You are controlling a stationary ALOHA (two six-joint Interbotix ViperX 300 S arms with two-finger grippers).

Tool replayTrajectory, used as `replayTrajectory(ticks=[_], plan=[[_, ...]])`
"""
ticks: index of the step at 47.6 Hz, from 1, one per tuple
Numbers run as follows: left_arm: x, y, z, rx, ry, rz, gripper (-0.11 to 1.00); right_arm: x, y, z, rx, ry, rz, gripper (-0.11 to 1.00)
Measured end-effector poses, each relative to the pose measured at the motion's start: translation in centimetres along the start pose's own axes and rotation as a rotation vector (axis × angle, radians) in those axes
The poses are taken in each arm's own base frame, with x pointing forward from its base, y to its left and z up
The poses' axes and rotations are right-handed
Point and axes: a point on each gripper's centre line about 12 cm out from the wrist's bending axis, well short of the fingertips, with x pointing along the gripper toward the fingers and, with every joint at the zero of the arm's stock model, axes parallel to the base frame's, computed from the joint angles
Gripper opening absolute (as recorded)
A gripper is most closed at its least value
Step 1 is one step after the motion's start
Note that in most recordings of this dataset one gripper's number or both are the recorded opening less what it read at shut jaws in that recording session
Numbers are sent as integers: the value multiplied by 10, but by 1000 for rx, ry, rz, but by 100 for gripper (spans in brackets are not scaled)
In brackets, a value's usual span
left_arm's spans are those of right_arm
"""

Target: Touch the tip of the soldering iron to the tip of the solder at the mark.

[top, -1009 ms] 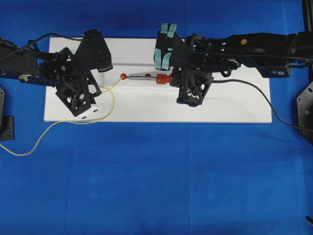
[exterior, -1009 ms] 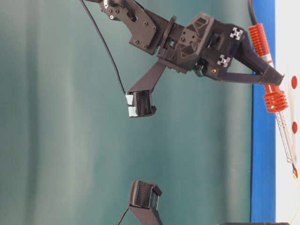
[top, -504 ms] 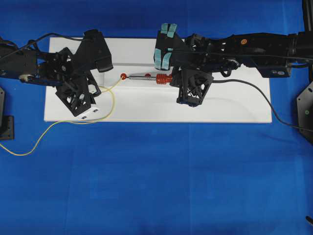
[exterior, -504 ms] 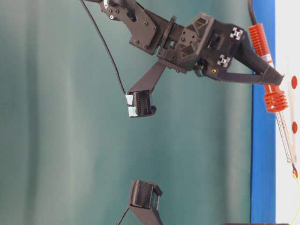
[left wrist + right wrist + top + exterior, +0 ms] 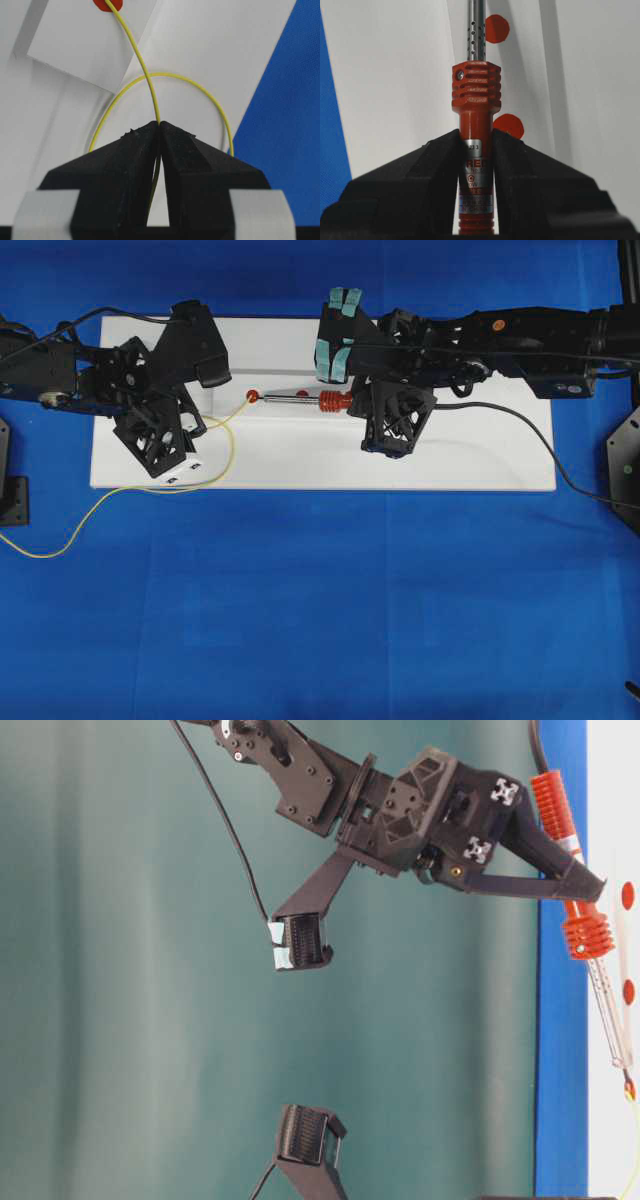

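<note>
The right tool point(image 5: 476, 150) pinches the iron point(image 5: 476, 107) by its handle; the shaft runs straight away from it toward the mark point(image 5: 253, 396). The left tool point(image 5: 159, 127), pressed together, nips the solder point(image 5: 142, 70), which curves onward to that mark on the white board point(image 5: 480, 455).

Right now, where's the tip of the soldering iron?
In the overhead view the iron's tip sits left of centre on the white board, at the red mark, where the yellow solder wire's end meets it.
</note>
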Motion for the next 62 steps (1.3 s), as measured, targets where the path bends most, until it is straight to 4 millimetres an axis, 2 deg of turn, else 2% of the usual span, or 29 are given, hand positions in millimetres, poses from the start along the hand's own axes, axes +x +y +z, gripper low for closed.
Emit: replayTrajectory(ticks=[38, 48, 62], plan=[[-2, 0, 1, 5, -6, -2, 4, 0, 0, -1, 0, 2, 0, 6], [-32, -7, 6, 20, -77, -35, 4, 0, 0, 0, 1, 0, 1, 6], [-81, -10, -4, 28, -92, -55, 4, 0, 0, 0, -1, 0, -1, 6]])
